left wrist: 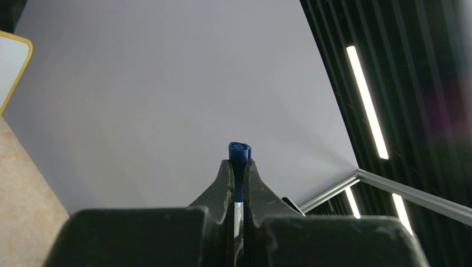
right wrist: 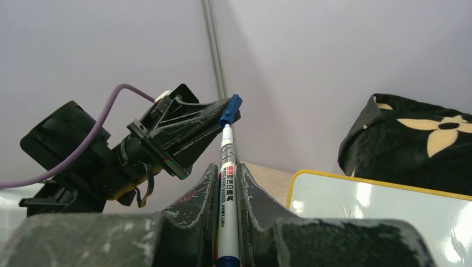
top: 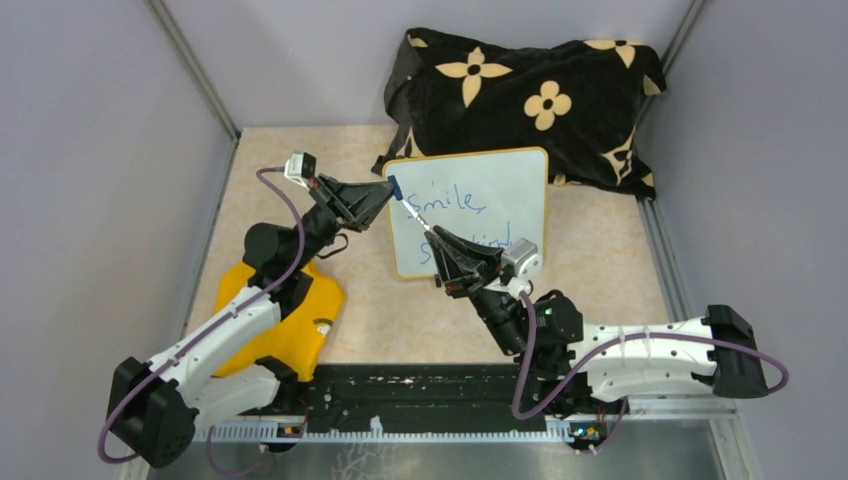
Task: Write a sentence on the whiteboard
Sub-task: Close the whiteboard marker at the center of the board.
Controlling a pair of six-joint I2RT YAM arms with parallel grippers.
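Note:
The whiteboard [top: 495,185] with a yellow rim stands tilted against the black flowered cloth [top: 530,95]. It bears blue writing: "Smile," and a second line partly hidden by my right gripper. A white marker [top: 415,212] with a blue cap [top: 394,187] spans between both grippers in front of the board's left part. My left gripper [top: 385,192] is shut on the cap [left wrist: 240,153]. My right gripper [top: 437,240] is shut on the marker's barrel [right wrist: 227,167]. In the right wrist view the cap [right wrist: 230,109] sits on the marker's end, pinched at the left gripper's tips.
A yellow object [top: 300,320] lies on the beige table under the left arm. Grey walls close in on the left, right and back. A black strip [top: 420,390] runs along the near edge between the arm bases.

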